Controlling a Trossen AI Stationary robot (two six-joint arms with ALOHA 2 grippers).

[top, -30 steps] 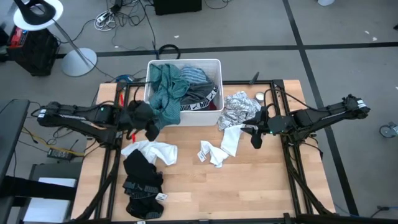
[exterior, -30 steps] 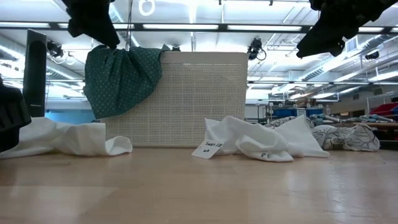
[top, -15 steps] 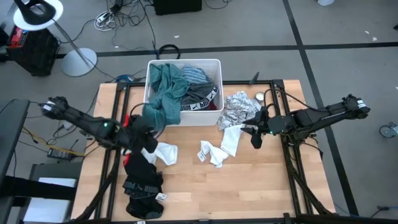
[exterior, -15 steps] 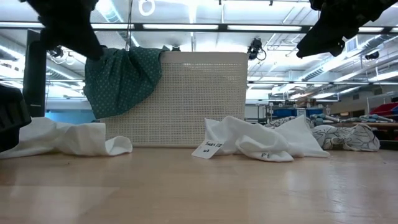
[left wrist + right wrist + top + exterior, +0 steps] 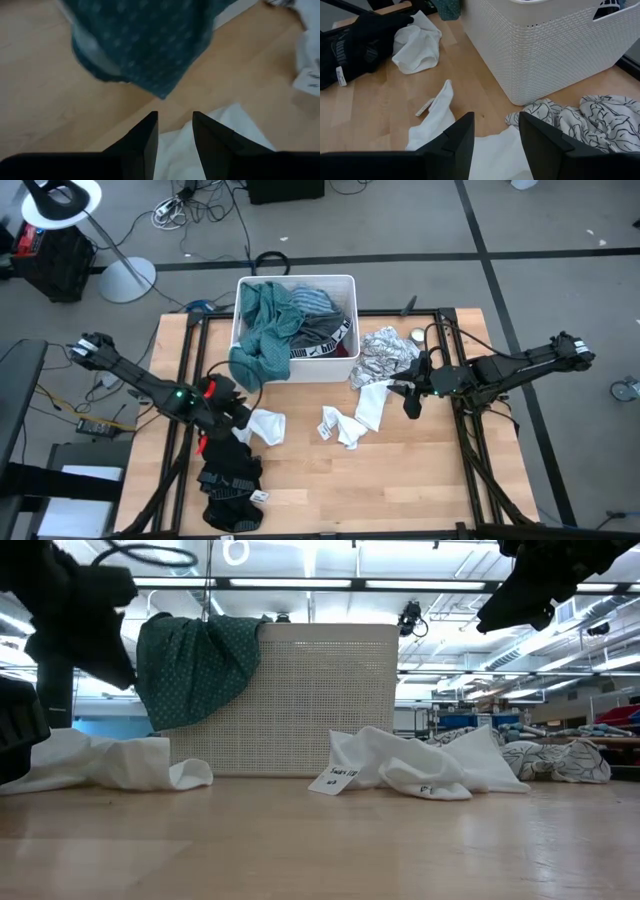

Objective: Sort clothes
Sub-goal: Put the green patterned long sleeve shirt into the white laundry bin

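A teal garment (image 5: 256, 352) hangs over the near left wall of the white tub (image 5: 346, 284); it also shows in the left wrist view (image 5: 145, 45). Striped, grey and red clothes lie inside the tub. My left gripper (image 5: 242, 418) is open and empty above a white garment (image 5: 264, 426), just near the teal one. Black garments (image 5: 226, 472) lie at the near left. My right gripper (image 5: 410, 402) is open and empty above another white garment (image 5: 370, 406). A white-grey patterned garment (image 5: 386, 354) lies right of the tub.
A second white piece with a label (image 5: 338, 426) lies mid-table. A small round object (image 5: 417, 335) sits at the far right beside the patterned garment. Bare wood (image 5: 380, 490) fills the near right part of the table.
My left gripper has gone from the tub's near left corner, beside the hanging teal garment, toward the table's near edge and down, and now stands over the white garment. The teal garment stays draped over the tub wall.
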